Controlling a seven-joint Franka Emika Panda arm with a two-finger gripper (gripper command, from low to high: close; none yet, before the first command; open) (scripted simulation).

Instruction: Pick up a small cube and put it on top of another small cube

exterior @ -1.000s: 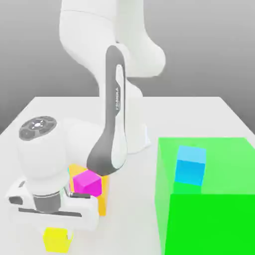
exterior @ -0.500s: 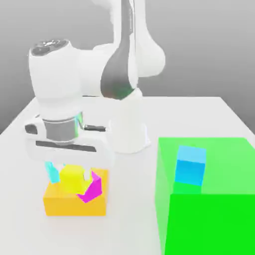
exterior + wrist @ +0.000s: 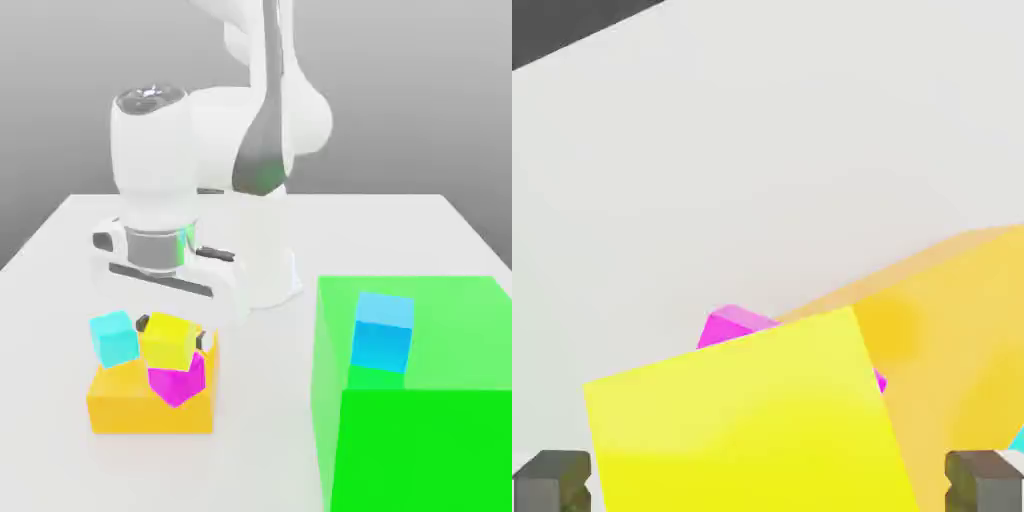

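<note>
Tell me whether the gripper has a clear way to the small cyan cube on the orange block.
Probably yes. The cyan cube sits on the orange block with its top uncovered, apart from the yellow cube stacked on the magenta cube. The gripper hangs just beside it, so a short sideways shift looks enough.

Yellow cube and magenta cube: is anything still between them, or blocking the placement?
Nothing visible does. The yellow cube sits tilted on top of the magenta cube, which rests on the orange block. The cyan cube stands beside them. The gripper is open around the yellow cube.
</note>
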